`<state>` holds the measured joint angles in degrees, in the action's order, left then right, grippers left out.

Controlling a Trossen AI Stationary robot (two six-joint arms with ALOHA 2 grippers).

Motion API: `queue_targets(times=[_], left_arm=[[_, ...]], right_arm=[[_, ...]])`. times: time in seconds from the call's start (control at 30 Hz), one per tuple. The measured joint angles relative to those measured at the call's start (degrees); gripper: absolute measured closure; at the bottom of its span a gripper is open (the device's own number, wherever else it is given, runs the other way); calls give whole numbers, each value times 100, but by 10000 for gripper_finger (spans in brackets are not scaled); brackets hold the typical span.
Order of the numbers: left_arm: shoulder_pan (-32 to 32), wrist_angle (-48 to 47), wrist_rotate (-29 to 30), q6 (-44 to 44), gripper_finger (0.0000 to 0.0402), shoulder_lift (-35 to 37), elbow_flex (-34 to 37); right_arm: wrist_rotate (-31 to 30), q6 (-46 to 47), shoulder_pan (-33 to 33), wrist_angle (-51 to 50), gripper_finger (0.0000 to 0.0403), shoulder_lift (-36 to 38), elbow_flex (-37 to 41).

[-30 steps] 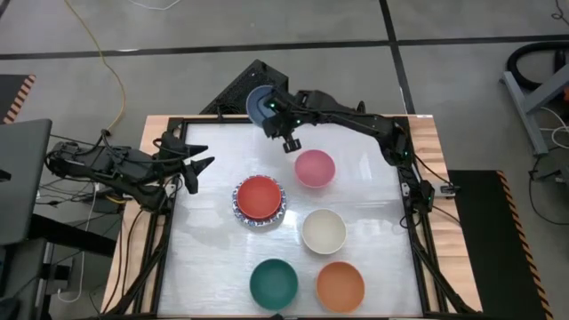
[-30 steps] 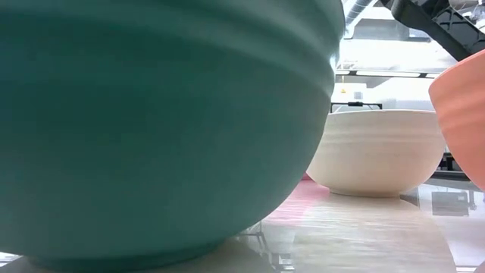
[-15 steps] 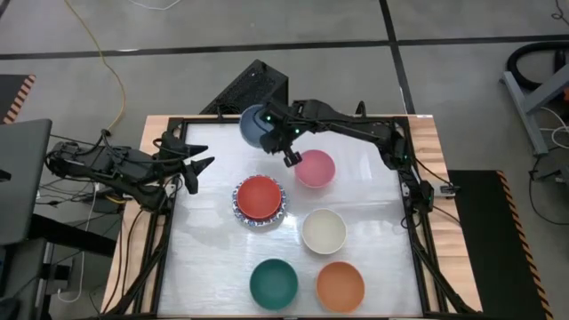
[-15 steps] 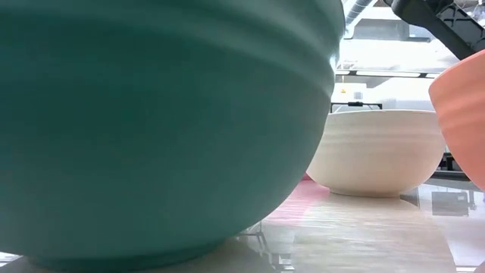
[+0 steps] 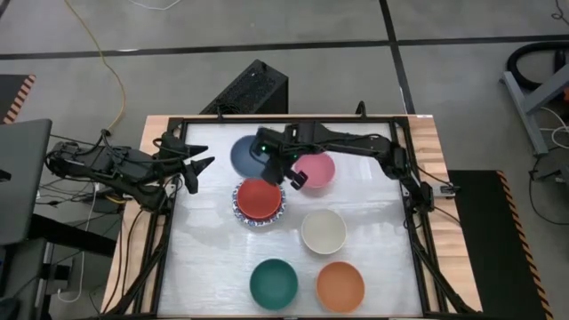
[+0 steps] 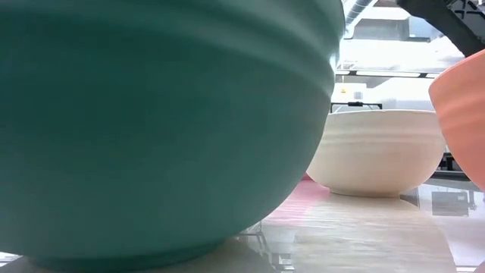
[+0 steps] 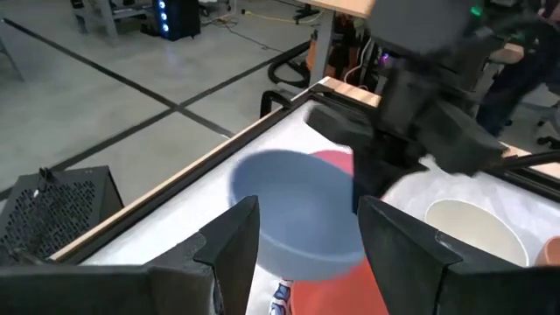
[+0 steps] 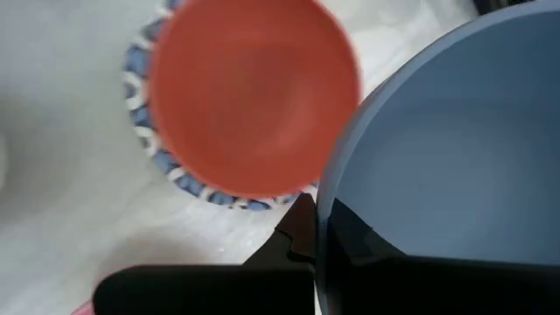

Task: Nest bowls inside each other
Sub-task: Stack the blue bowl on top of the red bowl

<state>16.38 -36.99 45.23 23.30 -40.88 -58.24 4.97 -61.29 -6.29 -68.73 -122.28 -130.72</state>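
Observation:
My right gripper (image 5: 268, 163) carries a blue bowl (image 5: 246, 156) in the air just beyond a red bowl (image 5: 259, 199). The red bowl sits nested in a white bowl with a blue-patterned rim (image 8: 140, 83). Standing separately on the table are a pink bowl (image 5: 315, 169), a cream bowl (image 5: 324, 231), a green bowl (image 5: 273, 283) and an orange bowl (image 5: 340, 285). My left gripper (image 5: 201, 168) waits open at the table's left edge, touching nothing. In the left wrist view the blue bowl (image 7: 297, 210) shows beyond its fingers. My right gripper holds the blue bowl by its rim (image 8: 320, 229) on the side toward the pink bowl, one finger inside the bowl and one outside. The fingers slant down from the table's right side. The bowl hangs lifted clear of the table, mouth up and somewhat tilted.
The low view is filled by the green bowl (image 6: 151, 121), with the cream bowl (image 6: 383, 155) and orange bowl (image 6: 462, 114) behind it. A black box (image 5: 253, 89) stands on the floor beyond the far edge. Bare tabletop lies at the near left.
My right gripper has swung from the table's far edge toward the near edge, rolling its wrist. It has carried the blue bowl, still lifted clear, to a place beside the red bowl stack.

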Motion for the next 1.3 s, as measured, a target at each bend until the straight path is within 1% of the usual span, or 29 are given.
queue_targets(times=[0.2, 0.43, 0.7, 0.8, 1.3], left_arm=[[-2, 2, -2, 152, 216, 1, 0], [-2, 2, -4, 203, 216, 2, 0], [-1, 2, -8, 205, 216, 2, 0], [-2, 3, -9, 205, 216, 1, 0], [-2, 6, -109, 205, 216, 2, 0]], right_arm=[[24, -484, 248, -179, 391, 0, 0], [26, -562, 355, -232, 391, 0, 94], [-13, -276, 398, -168, 391, -89, 327], [-11, -259, 446, 91, 391, -90, 556], [37, 125, 520, 187, 391, -286, 577]])
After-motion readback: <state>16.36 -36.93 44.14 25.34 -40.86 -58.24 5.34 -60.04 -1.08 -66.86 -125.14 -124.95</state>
